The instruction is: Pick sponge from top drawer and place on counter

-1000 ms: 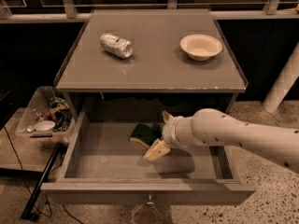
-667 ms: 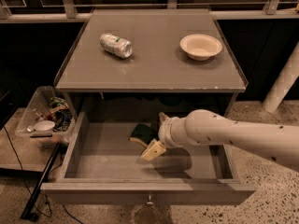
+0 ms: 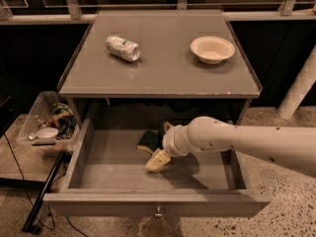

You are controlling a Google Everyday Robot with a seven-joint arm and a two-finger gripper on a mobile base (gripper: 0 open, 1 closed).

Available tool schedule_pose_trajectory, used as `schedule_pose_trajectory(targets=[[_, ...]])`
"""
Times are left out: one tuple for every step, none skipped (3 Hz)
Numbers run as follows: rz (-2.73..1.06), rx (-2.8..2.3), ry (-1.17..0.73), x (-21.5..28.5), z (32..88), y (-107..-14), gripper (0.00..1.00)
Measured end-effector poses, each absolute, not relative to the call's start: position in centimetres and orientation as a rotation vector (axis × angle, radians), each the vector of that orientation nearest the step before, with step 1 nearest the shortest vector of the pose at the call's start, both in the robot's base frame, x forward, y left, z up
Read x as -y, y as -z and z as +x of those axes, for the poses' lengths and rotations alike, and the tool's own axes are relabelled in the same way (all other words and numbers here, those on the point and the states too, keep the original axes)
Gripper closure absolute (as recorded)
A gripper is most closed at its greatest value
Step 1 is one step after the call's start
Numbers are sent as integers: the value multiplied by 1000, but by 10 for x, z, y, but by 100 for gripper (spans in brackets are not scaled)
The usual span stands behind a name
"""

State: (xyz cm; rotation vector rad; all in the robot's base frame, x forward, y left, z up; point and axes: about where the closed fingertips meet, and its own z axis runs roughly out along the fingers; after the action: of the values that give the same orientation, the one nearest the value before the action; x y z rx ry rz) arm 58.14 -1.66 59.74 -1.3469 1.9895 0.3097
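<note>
The top drawer [image 3: 98, 201] is pulled out under the counter [image 3: 168, 68]. The sponge [image 3: 148, 141], dark green over pale yellow, lies on the drawer floor near the middle. My gripper [image 3: 157, 147] reaches into the drawer from the right on a white arm. It is right beside the sponge's right edge. Its fingers are spread, with one pale finger [image 3: 158, 160] low in front of the sponge and the other just behind it. The sponge rests on the drawer floor, not lifted.
A crushed silver can [image 3: 123, 48] lies on the counter at the left and a shallow cream bowl [image 3: 213, 49] at the right. A clear bin of clutter [image 3: 49, 125] stands left of the cabinet. A white post [image 3: 298, 90] stands at the right.
My arm has moved a little to the left inside the drawer, bringing the gripper closer to the sponge. The sponge has not moved.
</note>
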Motion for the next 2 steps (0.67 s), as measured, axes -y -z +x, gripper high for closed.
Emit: schedule_pose_trajectory(targets=[[-1348,-1990,-310,16,581,-597,18],[-1348,-1990,-310,16,581,-597,41]])
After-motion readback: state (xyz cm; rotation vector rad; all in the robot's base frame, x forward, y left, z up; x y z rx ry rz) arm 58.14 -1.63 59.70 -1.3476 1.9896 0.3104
